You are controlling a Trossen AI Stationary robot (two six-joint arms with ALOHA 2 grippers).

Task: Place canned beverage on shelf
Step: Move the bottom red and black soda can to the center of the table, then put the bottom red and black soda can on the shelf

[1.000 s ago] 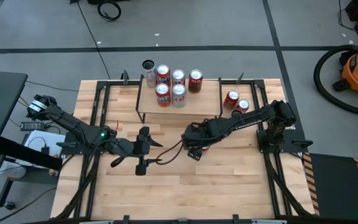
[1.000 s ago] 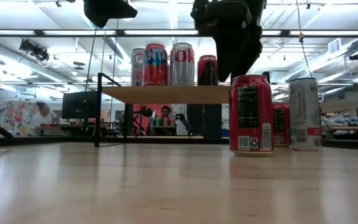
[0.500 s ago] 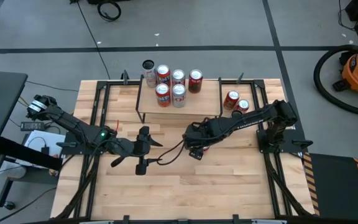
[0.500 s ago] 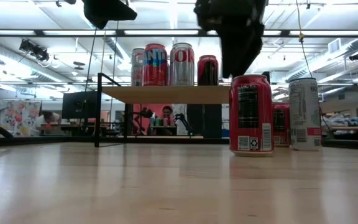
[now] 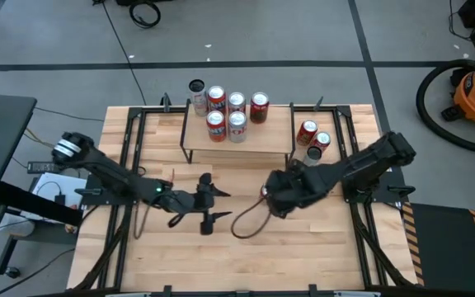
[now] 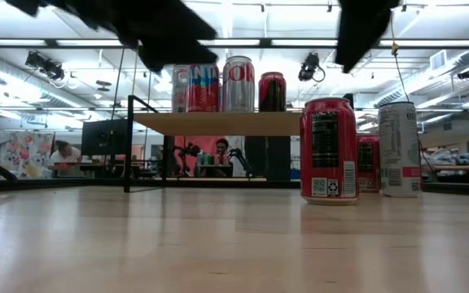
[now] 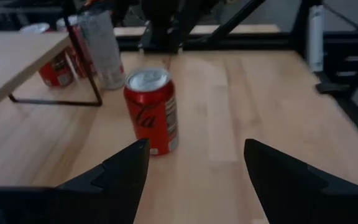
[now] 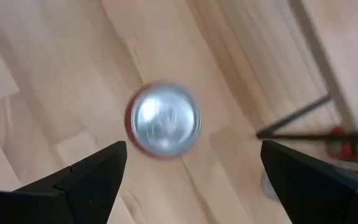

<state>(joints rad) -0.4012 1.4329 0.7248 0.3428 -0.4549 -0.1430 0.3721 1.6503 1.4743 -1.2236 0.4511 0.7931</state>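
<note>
R fingers (image 8: pixel 89 177) are spread wide and empty, pointing straight down, with the top of the red can (image 8: pixel 163 118) showing between them but well below. No contact. L fingers (image 7: pixel 120 171) are also apart, holding nothing, aimed level at the same can, which stands upright on the surface (image 5: pixel 320 239) a little ahead of them.

Change vs a sec ago: the right gripper (image 5: pixel 277 194) was right over the can in low view, nearly on its rim. Now it's lifted up and off to the side, arm pulled back toward its own base. The left gripper (image 5: pixel 210 205) has slid in toward the middle, closer to the can. The can hasn't moved in low view; same spot, upright.

Reads like R backs off w/o a grasp and L is lining up a side approach, prob a handover of the pick. Judgement only.

Task status: this can isn't on the shelf (image 5: pixel 275 132) yet; it's on the surface in front of it, near the shelf's R end. The shelf already carries six cans (image 5: pixel 236 101) bunched at its L half, so the R half is bare. More cans (image 5: pixel 307 132) wait on the surface just beside the shelf's R end.
</note>
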